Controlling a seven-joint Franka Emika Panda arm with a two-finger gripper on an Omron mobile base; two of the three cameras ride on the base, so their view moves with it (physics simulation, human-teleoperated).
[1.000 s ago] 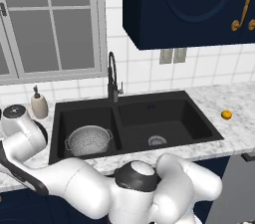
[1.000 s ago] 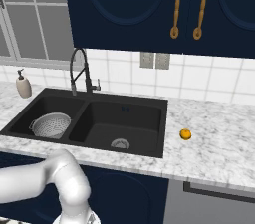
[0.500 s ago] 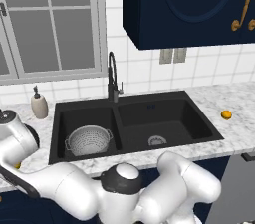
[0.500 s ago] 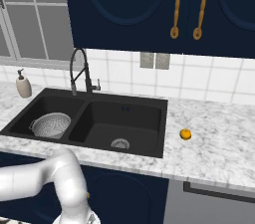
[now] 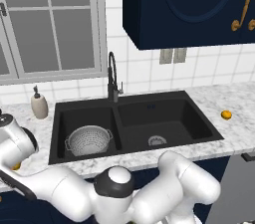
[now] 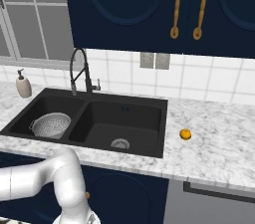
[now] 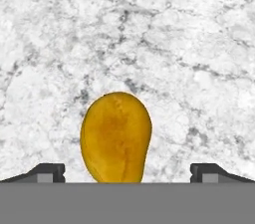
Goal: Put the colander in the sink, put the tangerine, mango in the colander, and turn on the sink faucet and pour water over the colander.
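The gripper (image 7: 127,172) hung wide open above the mango (image 7: 116,137), which lay on the marble table (image 7: 149,29). A closure off the fruit's middle could have squeezed the rounded mango sideways, out of reach.

Open marble counter (image 7: 149,29) from nine through twelve to three o'clock of the mango (image 7: 115,137) in the hand view, with bare stone on both flanks of the fruit. Left sink (image 5: 209,129) basin largely taken up by the colander (image 5: 89,140); right basin free down to its drain. Faucet (image 5: 113,81) standing tall at twelve o'clock of the divider between the basins, blocking a straight pass over the back rim. Soap dispenser (image 5: 39,104) at ten o'clock of the colander. Tangerine (image 6: 185,134) alone at three o'clock of the sink, open counter all around it.
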